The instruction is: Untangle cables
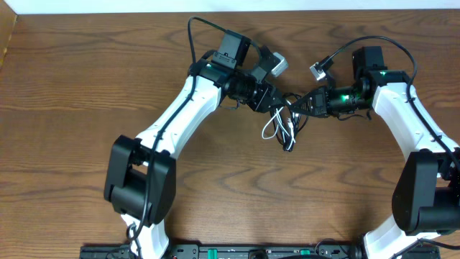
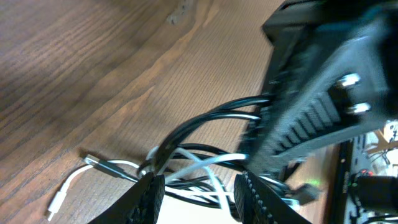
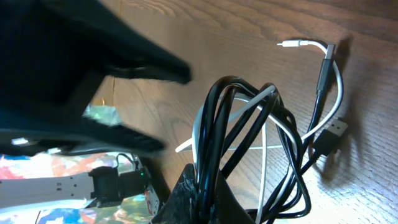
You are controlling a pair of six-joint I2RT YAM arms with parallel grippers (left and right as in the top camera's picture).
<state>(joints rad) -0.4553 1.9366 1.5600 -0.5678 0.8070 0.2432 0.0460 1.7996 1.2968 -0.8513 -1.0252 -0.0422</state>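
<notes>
The black cable (image 3: 217, 118) and the white cable (image 3: 336, 87) hang as one tangled bundle (image 1: 284, 128) at the table's middle. My right gripper (image 3: 208, 190) is shut on several black loops, and white strands thread through them. Both plug ends (image 3: 328, 140) hang above the wood. My left gripper (image 2: 199, 202) is open right against the bundle, with black and white strands (image 2: 205, 165) crossing the gap between its fingers (image 2: 152, 196), none pinched. The two grippers (image 1: 279, 103) (image 1: 302, 104) nearly meet tip to tip above the cables. A white plug (image 2: 56, 205) hangs above the table to the left.
The wooden table (image 1: 86, 86) stretches bare around the arms. The right arm's dark body (image 2: 323, 106) fills the right of the left wrist view. A rail with electronics (image 1: 230, 252) runs along the front edge.
</notes>
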